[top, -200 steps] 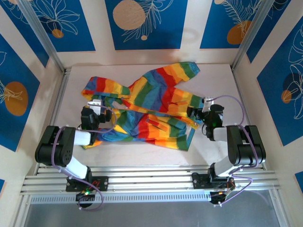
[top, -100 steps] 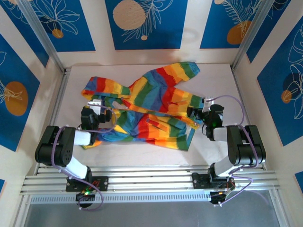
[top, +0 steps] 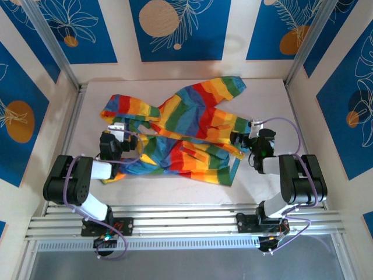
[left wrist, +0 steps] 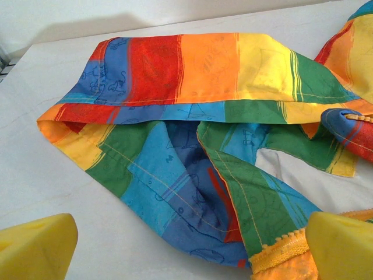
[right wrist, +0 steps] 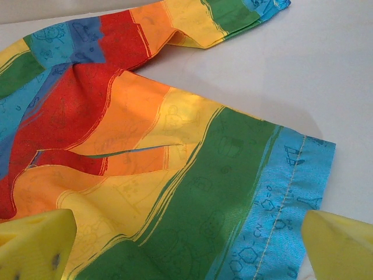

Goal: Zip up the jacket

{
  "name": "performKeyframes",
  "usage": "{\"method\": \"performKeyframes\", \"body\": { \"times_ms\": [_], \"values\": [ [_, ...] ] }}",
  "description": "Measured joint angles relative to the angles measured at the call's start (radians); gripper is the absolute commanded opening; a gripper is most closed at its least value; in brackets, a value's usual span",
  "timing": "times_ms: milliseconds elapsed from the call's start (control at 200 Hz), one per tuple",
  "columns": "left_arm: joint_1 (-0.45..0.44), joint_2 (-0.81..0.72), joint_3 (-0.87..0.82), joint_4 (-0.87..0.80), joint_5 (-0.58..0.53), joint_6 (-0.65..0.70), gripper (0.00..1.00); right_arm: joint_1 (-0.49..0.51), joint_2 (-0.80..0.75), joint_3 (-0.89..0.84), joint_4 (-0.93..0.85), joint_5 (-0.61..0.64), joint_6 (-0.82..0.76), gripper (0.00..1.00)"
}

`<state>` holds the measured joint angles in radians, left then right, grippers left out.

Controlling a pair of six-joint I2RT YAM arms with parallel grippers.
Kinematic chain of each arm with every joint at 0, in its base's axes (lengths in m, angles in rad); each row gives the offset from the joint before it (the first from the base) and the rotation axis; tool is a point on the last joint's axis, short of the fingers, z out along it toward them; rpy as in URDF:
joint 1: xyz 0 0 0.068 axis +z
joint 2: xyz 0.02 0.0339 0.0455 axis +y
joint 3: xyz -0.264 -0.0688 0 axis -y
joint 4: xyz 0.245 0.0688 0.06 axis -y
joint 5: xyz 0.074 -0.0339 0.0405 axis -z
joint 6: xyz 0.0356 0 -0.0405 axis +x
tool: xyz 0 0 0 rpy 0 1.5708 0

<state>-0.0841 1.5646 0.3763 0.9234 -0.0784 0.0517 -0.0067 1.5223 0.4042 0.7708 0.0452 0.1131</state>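
Note:
The rainbow-striped jacket [top: 186, 131] lies crumpled across the white table, hood to the left and one sleeve reaching to the far right. My left gripper [top: 118, 130] hovers open at the hood end. In the left wrist view its yellow fingertips [left wrist: 36, 247] frame the hood [left wrist: 192, 70], and a strip of yellow zipper teeth [left wrist: 278, 249] lies by the right fingertip. My right gripper [top: 239, 139] stands open at the jacket's right edge. The right wrist view has its yellow fingertips [right wrist: 339, 245] straddling the green and blue hem [right wrist: 233, 192]. Neither gripper holds anything.
The table [top: 265, 99] is walled in by white panels with blue patterned sheets and metal posts [top: 306, 44]. An aluminium rail [top: 186, 219] runs along the near edge. Bare table lies behind the jacket and at the right.

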Motion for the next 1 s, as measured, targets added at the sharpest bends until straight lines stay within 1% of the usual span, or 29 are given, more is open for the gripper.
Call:
{"method": "performKeyframes", "body": {
  "times_ms": [440,540,685,780,875,1000],
  "values": [
    [0.004,0.0,0.0,-0.003,0.008,0.0,1.0,0.0,0.0,0.0,0.0,0.0,0.0,0.99],
    [0.006,0.0,0.0,0.001,0.01,0.0,0.95,0.0,0.0,0.0,0.0,0.0,0.0,0.99],
    [0.006,-0.022,-0.01,-0.009,0.019,-0.001,0.95,-0.004,-0.001,0.004,-0.011,-0.008,0.0,0.99],
    [0.006,-0.085,-0.009,-0.059,0.019,-0.001,0.95,-0.009,-0.014,0.051,-0.101,-0.024,0.0,0.99],
    [0.007,-0.174,-0.002,-0.132,0.018,-0.002,0.95,-0.007,-0.041,0.142,-0.232,-0.031,0.0,0.99],
    [0.008,-0.301,0.018,-0.253,0.003,-0.042,0.9,0.013,-0.067,0.28,-0.414,-0.018,0.005,0.99]
  ]
}}
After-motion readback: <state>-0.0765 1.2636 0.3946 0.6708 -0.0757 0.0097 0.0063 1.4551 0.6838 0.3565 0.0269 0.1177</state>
